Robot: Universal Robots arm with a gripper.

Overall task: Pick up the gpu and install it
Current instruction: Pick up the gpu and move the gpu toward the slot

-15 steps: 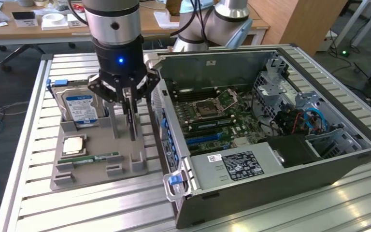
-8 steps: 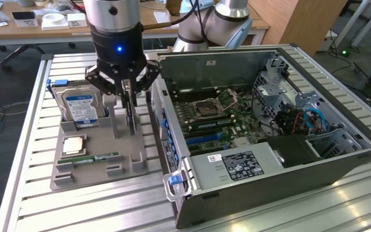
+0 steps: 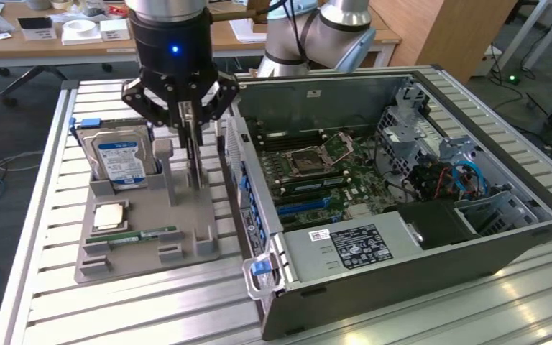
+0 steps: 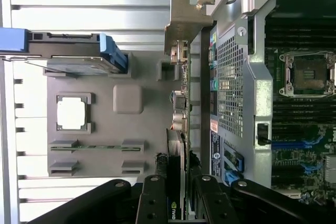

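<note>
Exterior view: slatted metal table, office desks behind, arm pointing straight down over the grey parts tray beside the open PC case; wrist view: gripper pinched narrow on the gpu, upright on edge at the tray's case-side edge.

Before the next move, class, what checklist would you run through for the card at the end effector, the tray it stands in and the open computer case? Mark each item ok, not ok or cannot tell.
1. End effector closed on the gpu: ok, it clamps both faces.
2. gpu upright on its edge: ok.
3. gpu lifted clear of the gray holder: cannot tell.
4. Computer case open, motherboard exposed: ok.
5. Blue expansion slots unoccupied: ok.
6. Hard drive apart from the end effector: ok.
</note>
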